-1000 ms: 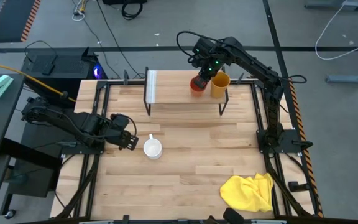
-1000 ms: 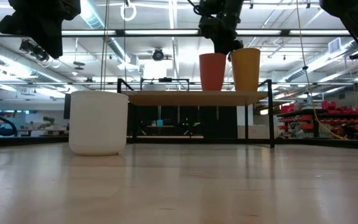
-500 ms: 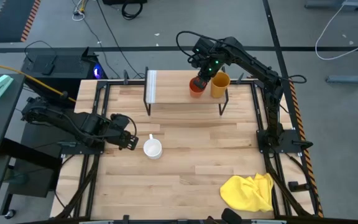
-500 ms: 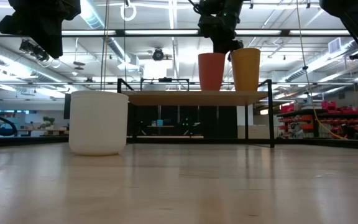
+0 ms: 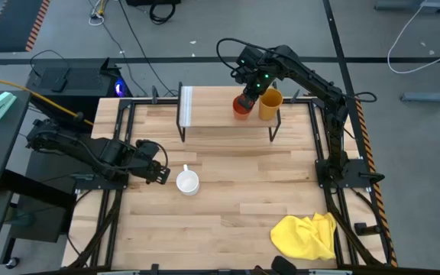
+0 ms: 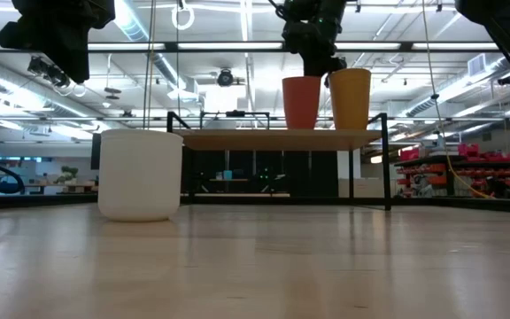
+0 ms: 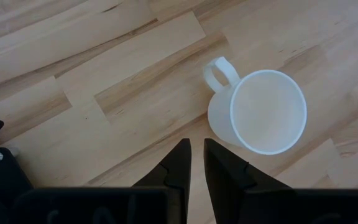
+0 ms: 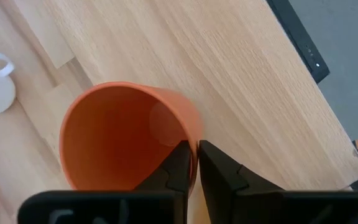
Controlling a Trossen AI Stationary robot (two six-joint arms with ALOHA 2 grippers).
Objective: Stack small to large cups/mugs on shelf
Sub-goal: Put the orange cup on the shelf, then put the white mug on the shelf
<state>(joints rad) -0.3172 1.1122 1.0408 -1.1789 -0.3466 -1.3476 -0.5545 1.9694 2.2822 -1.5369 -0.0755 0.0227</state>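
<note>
- Hovering at the high view's left centre, the left gripper [image 5: 160, 173] has its fingers nearly together, empty, just beside the mug [image 5: 187, 182].
- Upper centre, the right gripper [image 5: 247, 99] pinches the orange-red cup [image 5: 241, 107] by its rim on the shelf [image 5: 212, 113].
- The yellow cup [image 5: 270, 104] stands just right of it.

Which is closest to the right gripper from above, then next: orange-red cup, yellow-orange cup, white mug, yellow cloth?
1. Orange-red cup, in its fingers on the shelf.
2. Yellow-orange cup, beside it.
3. White mug, on the table's left.
4. Yellow cloth, near front-right corner.
</note>
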